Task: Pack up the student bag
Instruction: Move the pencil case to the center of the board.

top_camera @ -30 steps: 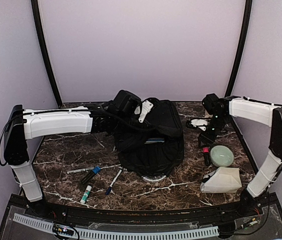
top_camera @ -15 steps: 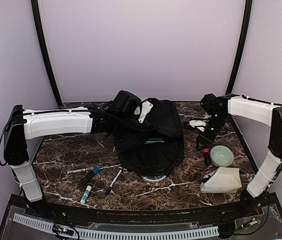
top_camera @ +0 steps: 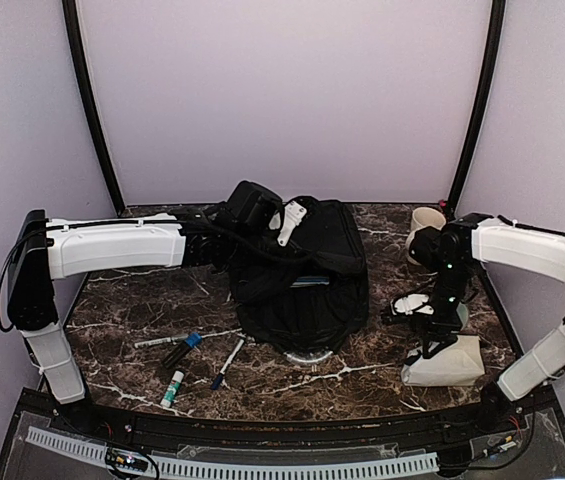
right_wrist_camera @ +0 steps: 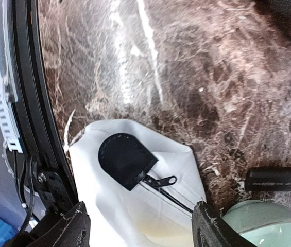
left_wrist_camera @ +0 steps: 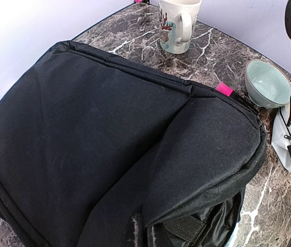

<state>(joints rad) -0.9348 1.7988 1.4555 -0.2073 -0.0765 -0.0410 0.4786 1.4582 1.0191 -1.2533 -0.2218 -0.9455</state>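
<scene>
The student bag (top_camera: 307,275) is a large black backpack in the middle of the table; it fills the left wrist view (left_wrist_camera: 99,139), with its mouth gaping at the lower right. My left gripper (top_camera: 265,226) sits at the bag's upper left edge, shut on the fabric and holding the flap up; its fingers are buried in the cloth. My right gripper (top_camera: 430,345) points down over a white zip pouch (top_camera: 447,365). In the right wrist view this gripper (right_wrist_camera: 140,231) is open, its fingers (right_wrist_camera: 68,229) either side of the pouch (right_wrist_camera: 114,203).
A mug (top_camera: 424,222) stands at the back right, and a pale green bowl (left_wrist_camera: 266,85) and a dark pink-tipped stick (right_wrist_camera: 276,178) lie beside the pouch. Pens, a blue-capped marker (top_camera: 182,350) and a glue stick (top_camera: 172,388) lie front left. The table's front rim (right_wrist_camera: 27,118) is close to the pouch.
My right arm swung from the back right, by the mug, forward and down over the white pouch, and its jaws stand wider. The left arm and the bag have not moved.
</scene>
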